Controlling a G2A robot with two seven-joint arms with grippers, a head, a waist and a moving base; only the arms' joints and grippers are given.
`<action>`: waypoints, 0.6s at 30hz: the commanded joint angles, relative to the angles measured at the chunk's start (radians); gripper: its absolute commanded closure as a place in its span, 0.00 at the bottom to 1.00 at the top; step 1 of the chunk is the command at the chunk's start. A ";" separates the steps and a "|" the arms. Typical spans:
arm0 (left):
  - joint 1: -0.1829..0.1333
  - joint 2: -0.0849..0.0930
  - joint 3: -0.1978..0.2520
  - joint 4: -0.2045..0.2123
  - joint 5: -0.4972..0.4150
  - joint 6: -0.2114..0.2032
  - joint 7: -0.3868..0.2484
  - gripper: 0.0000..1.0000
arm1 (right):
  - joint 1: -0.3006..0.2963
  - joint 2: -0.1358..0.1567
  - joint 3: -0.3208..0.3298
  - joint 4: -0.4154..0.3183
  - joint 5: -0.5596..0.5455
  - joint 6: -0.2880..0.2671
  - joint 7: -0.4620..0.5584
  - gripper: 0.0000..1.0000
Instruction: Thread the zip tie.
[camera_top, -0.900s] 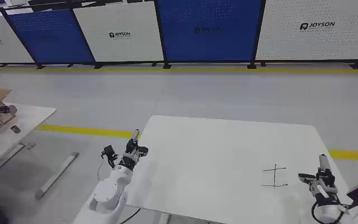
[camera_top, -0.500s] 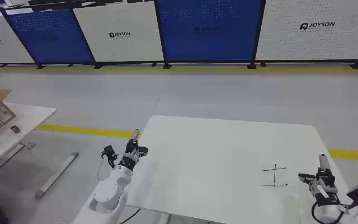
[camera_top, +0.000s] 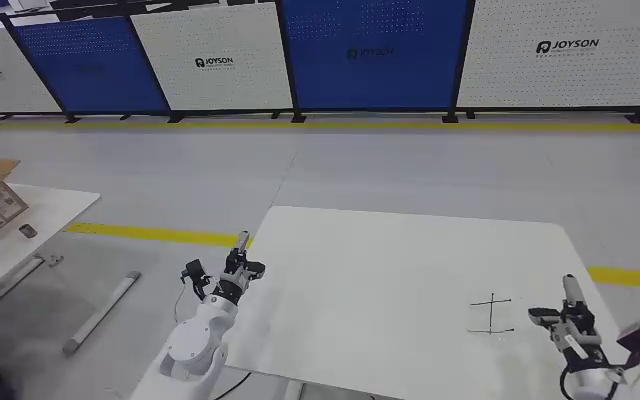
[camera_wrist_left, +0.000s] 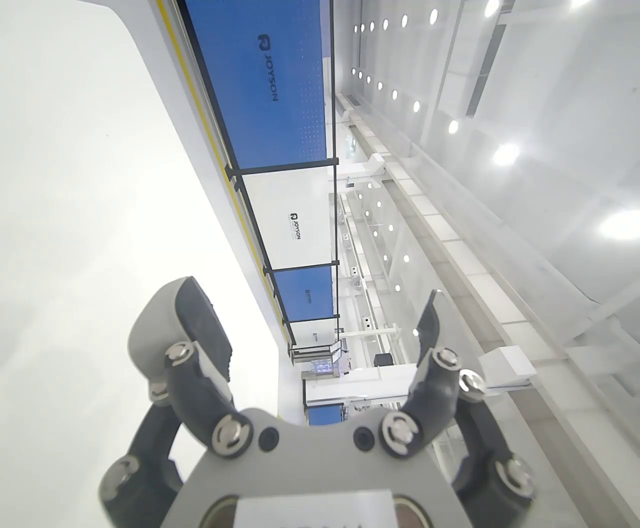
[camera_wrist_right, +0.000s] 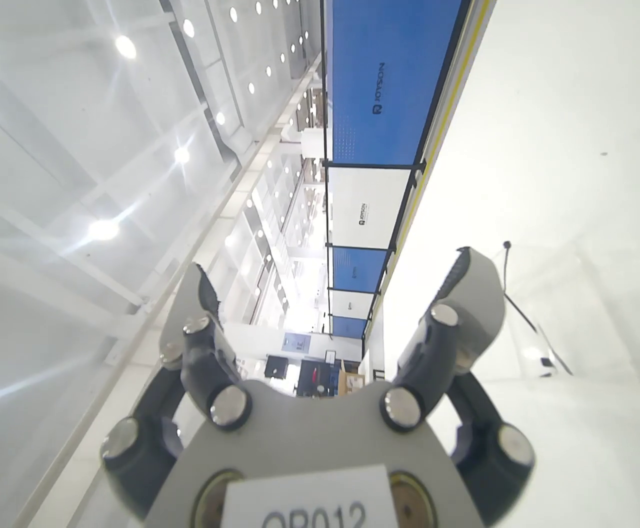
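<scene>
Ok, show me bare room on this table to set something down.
Bare: the table from the left claw at its left edge across to the zip ties. Crowded: the near right corner, zip ties beside the right claw.

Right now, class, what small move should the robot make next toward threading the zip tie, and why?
Probably ease the right gripper toward the zip tie and lower over it. That gripper is open and empty at the table edge nearest the thin black strands lying flat; the left gripper, also open, sits at the opposite edge.
</scene>
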 joint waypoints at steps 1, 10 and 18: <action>0.000 0.000 0.000 0.000 0.000 0.000 0.000 0.00 | -0.004 0.008 0.027 0.000 -0.012 0.014 0.124 0.00; 0.000 0.000 0.000 0.000 0.000 0.000 0.000 0.00 | -0.003 0.014 0.051 0.006 -0.014 0.029 0.188 0.00; 0.000 0.000 0.000 0.000 0.000 0.000 0.000 0.00 | -0.003 0.014 0.051 0.006 -0.014 0.029 0.188 0.00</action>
